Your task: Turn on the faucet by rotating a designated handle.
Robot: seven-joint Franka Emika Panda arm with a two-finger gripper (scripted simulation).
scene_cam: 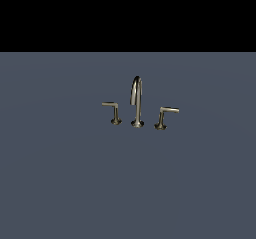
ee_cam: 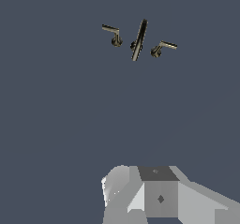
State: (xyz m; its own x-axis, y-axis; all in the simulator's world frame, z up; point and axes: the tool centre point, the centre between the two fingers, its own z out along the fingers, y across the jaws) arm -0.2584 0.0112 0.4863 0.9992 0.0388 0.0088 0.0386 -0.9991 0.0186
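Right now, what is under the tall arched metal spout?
Its flared foot stands on the plain grey-blue surface. Nothing lies beneath the spout's arch. Whatever sits below the foot is covered.

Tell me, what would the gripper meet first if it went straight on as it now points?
Probably the bare blue-grey surface; the small brass-grey metal faucet lies farther ahead. Depth is unclear, and the gripper's fingers are not clearly shown.

Gripper (ee_cam: 161, 197): body cut off by the wrist view's edge, fingertips unseen, jaw state undeterminable; arm outside exterior view; faucet (scene_cam: 136, 102) detail too small to resolve.
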